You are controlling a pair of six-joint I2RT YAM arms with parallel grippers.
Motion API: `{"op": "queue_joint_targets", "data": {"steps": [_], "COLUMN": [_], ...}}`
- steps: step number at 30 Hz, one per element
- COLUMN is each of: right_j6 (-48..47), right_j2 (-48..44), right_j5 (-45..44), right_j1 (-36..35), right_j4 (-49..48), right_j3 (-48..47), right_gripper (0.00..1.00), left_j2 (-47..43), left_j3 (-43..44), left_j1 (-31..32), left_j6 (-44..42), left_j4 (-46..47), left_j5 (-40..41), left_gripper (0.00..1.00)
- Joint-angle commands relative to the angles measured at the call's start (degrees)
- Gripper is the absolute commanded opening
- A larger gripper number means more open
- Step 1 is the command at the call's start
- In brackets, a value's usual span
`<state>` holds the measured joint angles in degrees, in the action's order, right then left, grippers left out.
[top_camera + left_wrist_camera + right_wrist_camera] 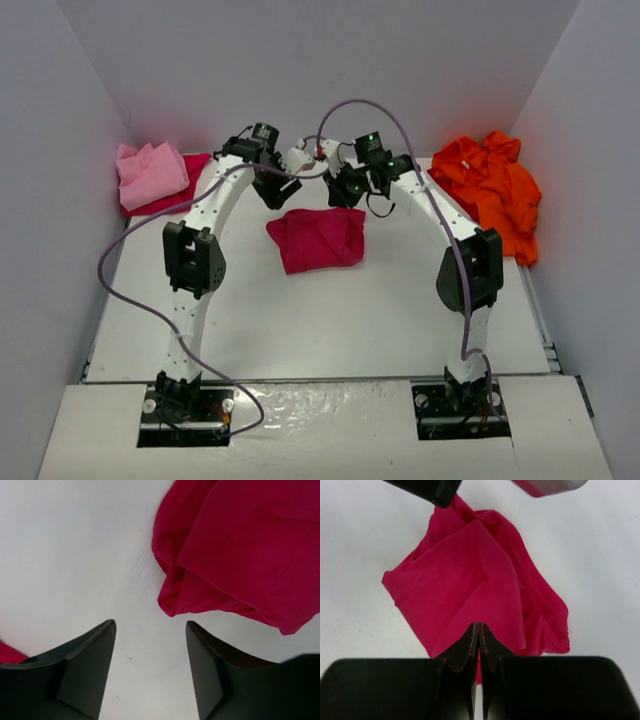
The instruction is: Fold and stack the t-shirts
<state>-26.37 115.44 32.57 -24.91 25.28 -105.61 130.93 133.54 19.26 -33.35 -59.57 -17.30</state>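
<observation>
A crumpled crimson t-shirt (318, 240) lies mid-table. My right gripper (479, 625) is shut above it, and a strip of the cloth shows between the fingers; from above, this gripper (347, 190) sits at the shirt's far right corner. My left gripper (150, 625) hangs open over bare table, nothing between its fingers, with the crimson t-shirt (240, 555) just ahead and to its right. Seen from above, the left gripper (278, 190) is at the shirt's far left corner. A light pink t-shirt (150, 175) lies far left, and an orange t-shirt (492, 190) is bunched far right.
More crimson cloth (195, 170) shows under the pink shirt. Grey walls close in the white table (350, 320) on the left, back and right. A purple cable (130, 290) loops off the left arm.
</observation>
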Motion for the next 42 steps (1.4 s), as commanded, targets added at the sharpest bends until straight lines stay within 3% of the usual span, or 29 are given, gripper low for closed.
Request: {"op": "queue_joint_targets", "data": {"steps": [1, 5, 11, 20, 27, 34, 37, 38, 42], "right_j6": [2.0, 1.1, 0.6, -0.4, 0.1, 1.6, 2.0, 2.4, 3.5], "right_j2": [5.6, 10.0, 11.7, 17.3, 8.3, -2.9, -5.8, -7.2, -10.2], "right_j5": [-3.1, -12.2, -39.8, -52.0, -47.4, -40.8, -40.8, -40.2, -34.4], "right_j1": [0.8, 0.6, -0.7, 3.5, 4.1, 3.5, 4.3, 4.9, 6.4], "right_j4": [1.0, 0.8, -5.1, -5.7, -6.1, -2.2, -2.1, -2.1, 0.0], "right_j3": [-1.0, 0.3, 2.6, 0.2, 0.8, 8.6, 11.4, 12.1, 11.3], "right_gripper": [0.00, 0.00, 0.00, 0.00, 0.00, 0.00, 0.00, 0.00, 0.00], "left_j2": [-5.7, -6.6, -8.4, -10.2, -15.6, -17.7, -18.7, -19.2, -18.5], "left_j3": [-0.9, -3.9, -7.1, -11.0, -15.0, -14.9, -15.9, -15.9, -15.0], "left_j1": [-0.5, -2.2, -2.6, -2.6, -2.6, -2.5, -2.5, -2.4, -2.2], "left_j6": [2.5, 3.4, 3.8, 4.7, 6.3, 8.2, 10.3, 10.8, 13.9], "left_j4": [2.8, 3.9, 5.5, 5.8, 8.5, 8.5, 9.8, 9.8, 9.8], "left_j5": [-6.3, -8.9, -10.1, -10.7, -12.6, -18.8, -20.8, -21.8, -26.0], "left_gripper": [0.48, 0.39, 0.37, 0.35, 0.30, 0.20, 0.24, 0.36, 0.36]}}
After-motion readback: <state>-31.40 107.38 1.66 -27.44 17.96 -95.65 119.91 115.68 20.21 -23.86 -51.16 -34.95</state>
